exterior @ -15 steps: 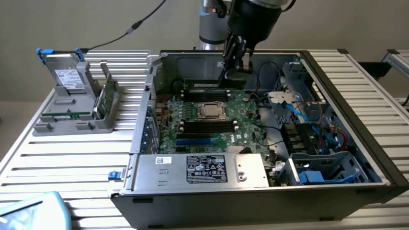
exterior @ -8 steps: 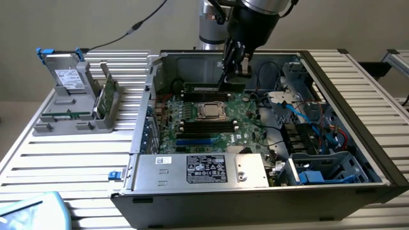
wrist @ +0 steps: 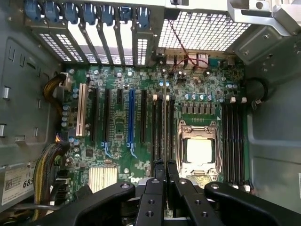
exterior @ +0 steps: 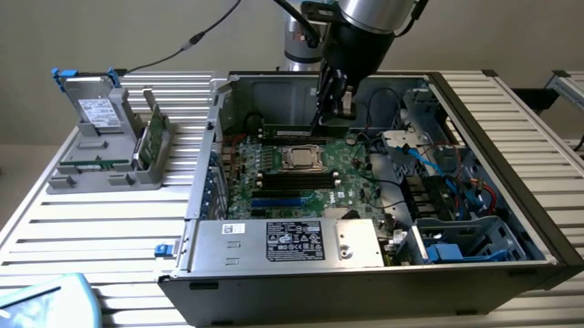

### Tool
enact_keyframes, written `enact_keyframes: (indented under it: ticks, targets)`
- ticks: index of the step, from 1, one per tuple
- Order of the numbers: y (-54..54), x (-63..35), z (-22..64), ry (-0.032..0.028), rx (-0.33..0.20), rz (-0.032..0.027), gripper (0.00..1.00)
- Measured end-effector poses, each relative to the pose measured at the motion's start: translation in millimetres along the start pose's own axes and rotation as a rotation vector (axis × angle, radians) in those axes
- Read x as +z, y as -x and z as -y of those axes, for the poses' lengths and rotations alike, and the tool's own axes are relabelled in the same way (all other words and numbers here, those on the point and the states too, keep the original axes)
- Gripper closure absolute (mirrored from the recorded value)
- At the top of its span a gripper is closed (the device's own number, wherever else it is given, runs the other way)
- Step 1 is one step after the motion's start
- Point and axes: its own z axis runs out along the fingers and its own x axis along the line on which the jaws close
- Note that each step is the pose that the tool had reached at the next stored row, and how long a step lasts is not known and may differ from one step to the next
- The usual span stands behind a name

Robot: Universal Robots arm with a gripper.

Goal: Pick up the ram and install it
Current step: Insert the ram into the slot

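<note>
The pincer is clamped on the ram, holding it edge-down along the black memory slots beside the CPU socket. Whether it is seated is unclear. A tilted or offset stick could jam, flex, or latch at one end only.

Exterior overlooks case; wrist close above shared motherboard.
</note>
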Motion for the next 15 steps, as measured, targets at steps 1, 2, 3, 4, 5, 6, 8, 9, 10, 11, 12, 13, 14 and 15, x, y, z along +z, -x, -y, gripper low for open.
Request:
enact_keyframes:
  ticks: [1,2,3,4,5,6,8,9,10,11,12,13,14,15]
  targets:
    - [-0.1,1.9,0.1,-0.0004,0.002,0.0006,0.87]
    - [-0.1,3.6,0.2,-0.0007,0.004,0.0008,0.87]
    - [-0.2,5.4,0.2,-0.0011,0.005,0.0011,0.87]
    - [-0.2,7.1,0.2,-0.0016,0.007,0.0016,0.87]
    - [-0.3,8.7,0.3,-0.0023,0.009,0.002,0.87]
    - [-0.3,10.2,0.4,-0.0035,0.011,0.0024,0.87]
    - [-0.5,12.4,0.7,-0.0073,0.015,0.0032,0.87]
    - [-0.5,13.3,0.9,-0.0099,0.017,0.0036,0.87]
    - [-0.6,14.1,1.0,-0.0127,0.019,0.004,0.87]
    - [-0.7,14.9,1.2,-0.0158,0.021,0.0044,0.87]
    - [-0.7,15.7,1.3,-0.0187,0.023,0.0048,0.87]
    - [-0.8,16.7,1.4,-0.0217,0.025,0.0053,0.87]
    - [-0.9,17.8,1.4,-0.0242,0.027,0.0057,0.87]
    - [-1.0,18.9,1.2,-0.0265,0.028,0.0059,0.87]
